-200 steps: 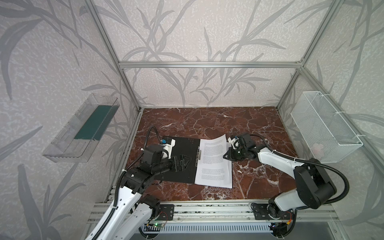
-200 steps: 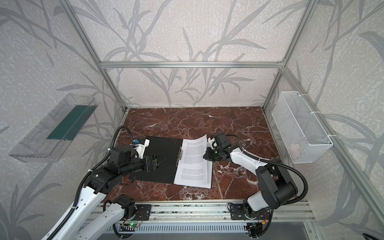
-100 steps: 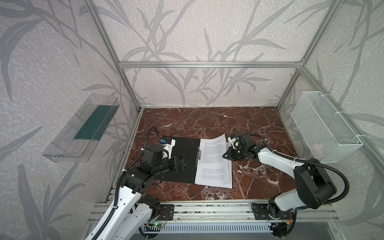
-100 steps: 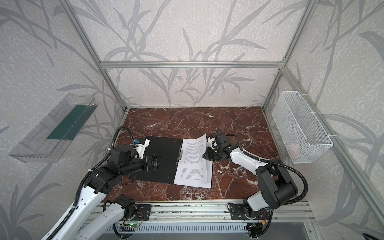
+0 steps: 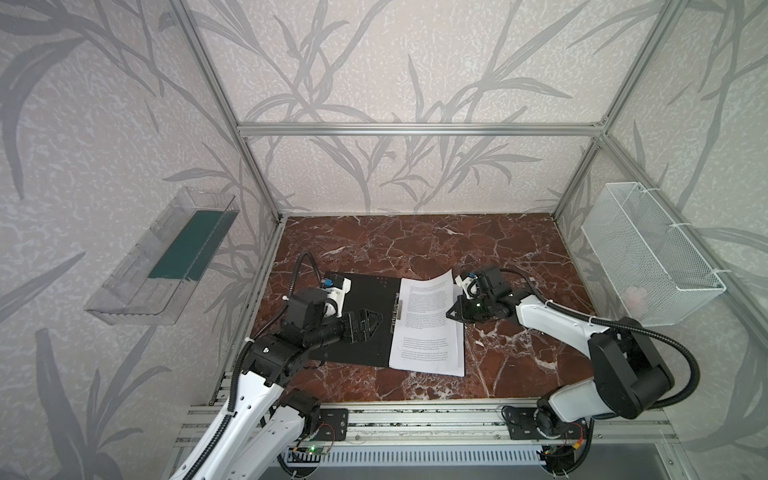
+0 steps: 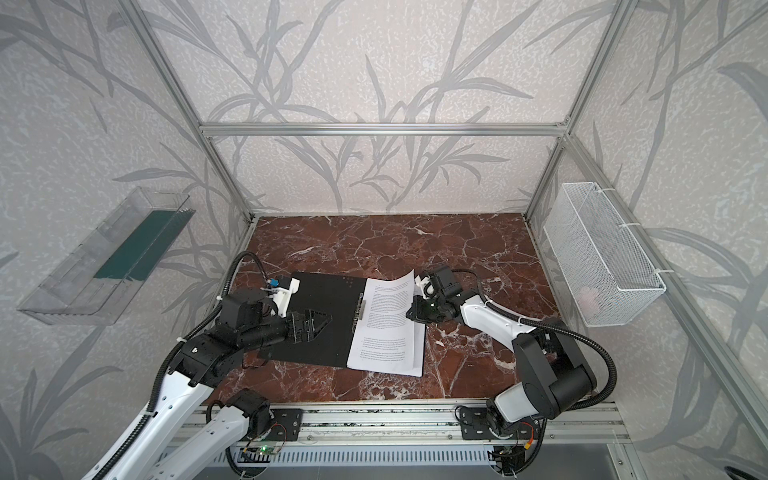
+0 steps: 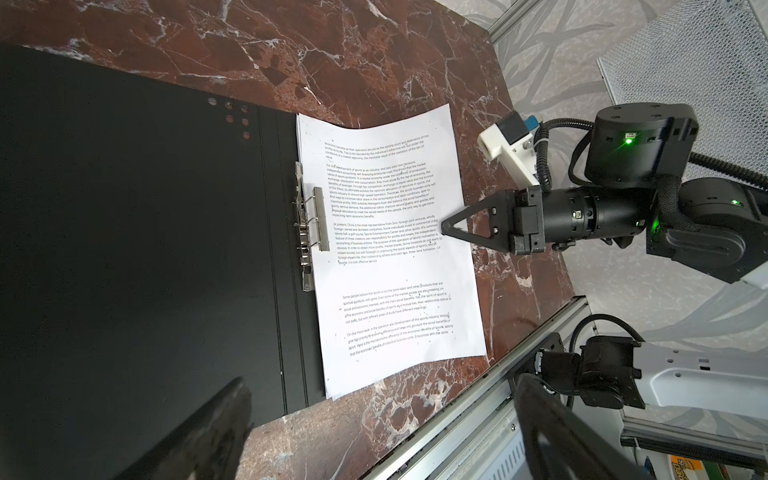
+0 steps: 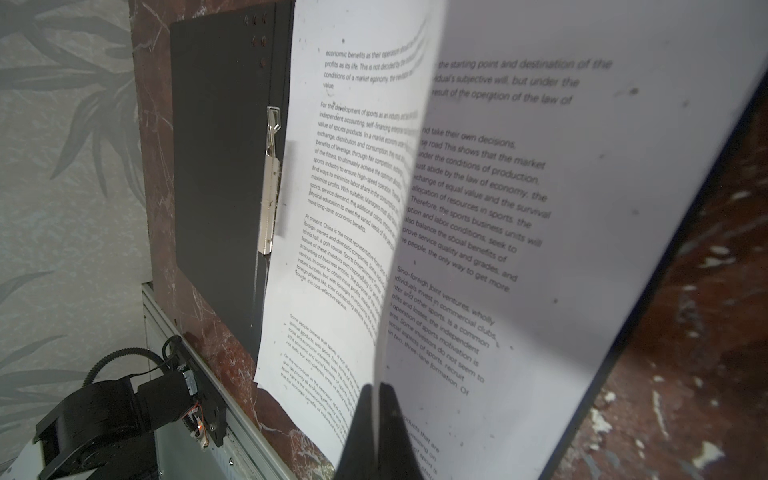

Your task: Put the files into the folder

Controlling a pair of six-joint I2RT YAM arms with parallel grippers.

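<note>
Top views both take in the red-brown marble table [image 5: 415, 241], which fills the lower middle of the frame. On it, just left of centre, the folder [image 5: 374, 291] lies open with its black inside up. The files [image 5: 428, 332] sit as a stack against its spine, at the centre of the frame, so the white sheets take the right half (printed side up). The left arm [image 5: 257, 374] stretches from the lower left, and the left gripper [image 5: 372, 326] hovers over the bare black panel with its jaws spread wide, holding nothing. The right arm [image 5: 552, 320] reaches from the lower right, and the right gripper [image 5: 451, 314] is at the stack's right edge. The right wrist view shows its fingers [image 8: 359, 422] pinched together on the edge of the top sheet [image 5: 444, 280] of the files. That sheet stands lifted off the ones below and curls up at its upper right corner in both top views. Along the spine the metal clip [image 7: 309, 224] lies with its flat bar over the sheets' inner margin; whether it presses on them I cannot tell. Smallest of all, a cluster of dots [image 7: 235, 114] marks the black cover's far corner next to the spine.
</note>
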